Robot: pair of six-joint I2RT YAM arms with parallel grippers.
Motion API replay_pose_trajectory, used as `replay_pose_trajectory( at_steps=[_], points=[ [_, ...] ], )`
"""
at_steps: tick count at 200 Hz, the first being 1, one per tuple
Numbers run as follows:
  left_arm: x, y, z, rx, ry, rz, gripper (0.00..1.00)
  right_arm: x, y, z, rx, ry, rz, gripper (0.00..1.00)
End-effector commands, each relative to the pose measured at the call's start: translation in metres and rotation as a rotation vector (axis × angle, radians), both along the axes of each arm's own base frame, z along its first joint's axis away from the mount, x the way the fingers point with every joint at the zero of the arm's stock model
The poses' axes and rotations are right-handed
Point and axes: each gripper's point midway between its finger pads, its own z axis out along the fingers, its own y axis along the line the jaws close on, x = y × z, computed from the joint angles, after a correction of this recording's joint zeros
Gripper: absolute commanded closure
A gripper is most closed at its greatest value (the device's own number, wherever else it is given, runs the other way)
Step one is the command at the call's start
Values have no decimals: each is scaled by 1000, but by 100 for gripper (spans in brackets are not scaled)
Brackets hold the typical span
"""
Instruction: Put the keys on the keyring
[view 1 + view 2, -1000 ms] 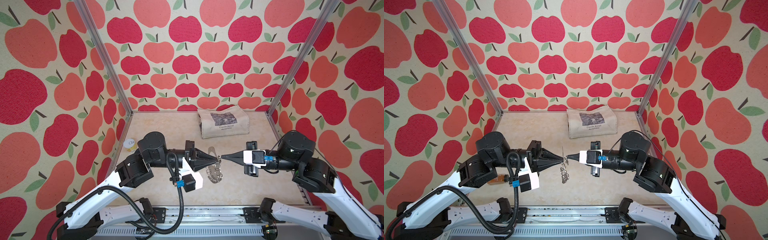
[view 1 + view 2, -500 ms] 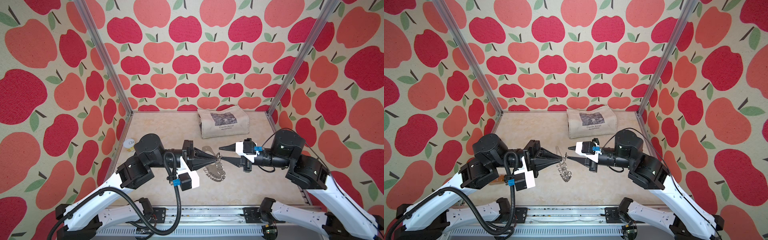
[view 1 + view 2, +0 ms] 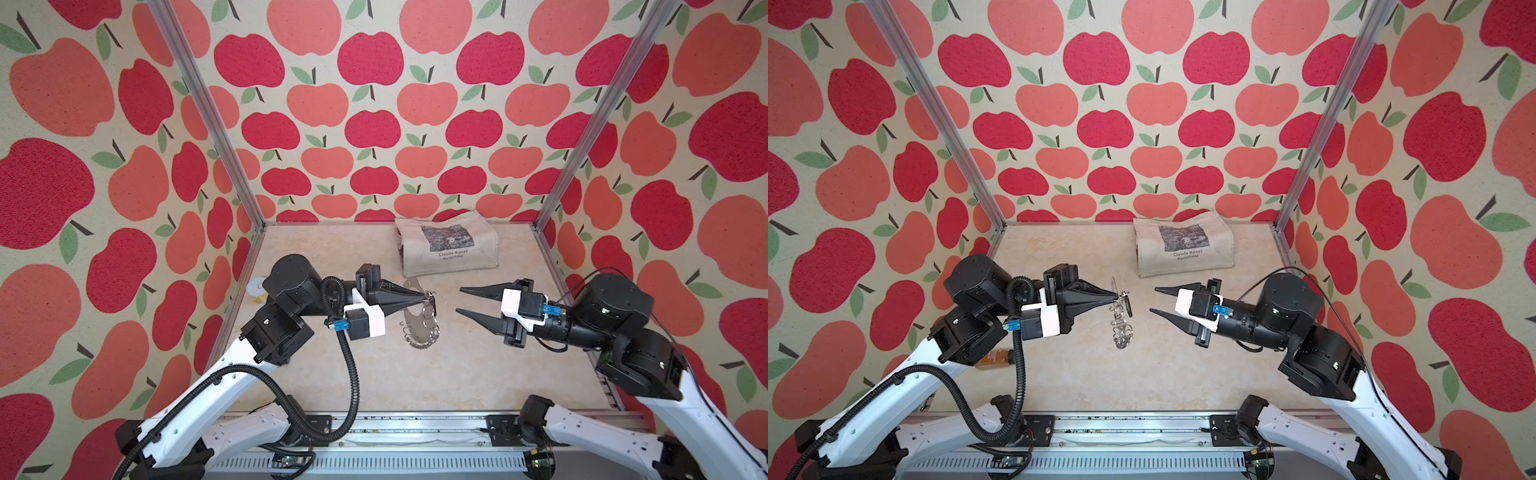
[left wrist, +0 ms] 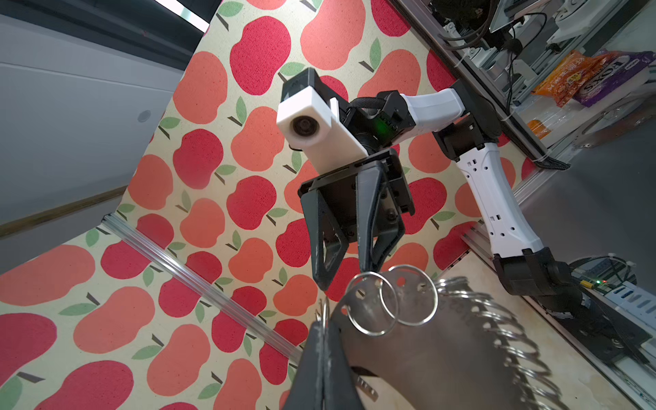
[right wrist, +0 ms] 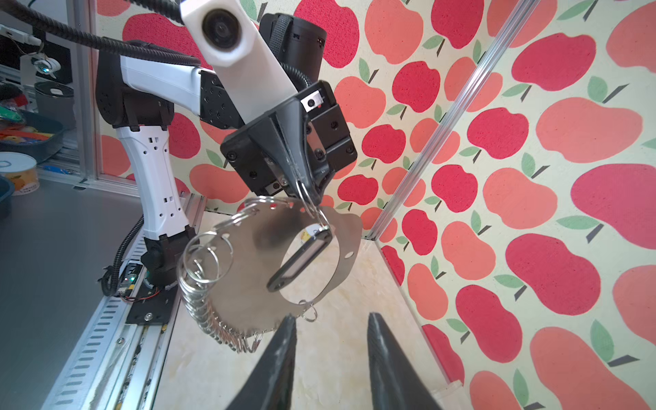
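My left gripper (image 3: 430, 296) (image 3: 1121, 296) is shut on one silver ring at the top edge of the keyring (image 3: 415, 322) (image 3: 1121, 328). It holds this grey crescent plate, fringed with rings, in the air above the table. In the right wrist view the keys (image 5: 305, 255), with their black-framed tag, hang from a ring at the left fingertips in front of the keyring (image 5: 248, 277). My right gripper (image 3: 458, 299) (image 3: 1153, 299) (image 5: 331, 316) is open and empty, a short way to the right of the plate. The left wrist view shows the shut left gripper (image 4: 323, 319) beside the keyring (image 4: 426, 355).
A folded canvas bag (image 3: 446, 249) lies at the back of the table. A round yellow can (image 3: 257, 289) sits by the left wall behind the left arm. An orange-brown bottle (image 3: 992, 358) lies under the left arm. Metal corner posts (image 3: 590, 124) frame the cell.
My right gripper opened, let go at the keyring and drew back to the right. The left gripper stayed shut on the ring, and the plate swung a little.
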Motion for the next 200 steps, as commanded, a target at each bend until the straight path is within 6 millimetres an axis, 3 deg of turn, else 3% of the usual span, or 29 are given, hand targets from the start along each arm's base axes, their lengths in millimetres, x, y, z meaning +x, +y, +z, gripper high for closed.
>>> replay_pose_trajectory(
  at_steps=[1, 42, 200],
  points=[
    [-7, 3, 10, -30, 44, -97, 100, -7, 1, 21, 46, -56, 40, 74],
    [-9, -1, 10, -5, 86, -169, 100, -15, 7, 25, 52, -69, 108, 79],
    [-12, -3, 13, -11, 110, -217, 100, -15, 28, 22, 40, -26, 188, 74]
  ],
)
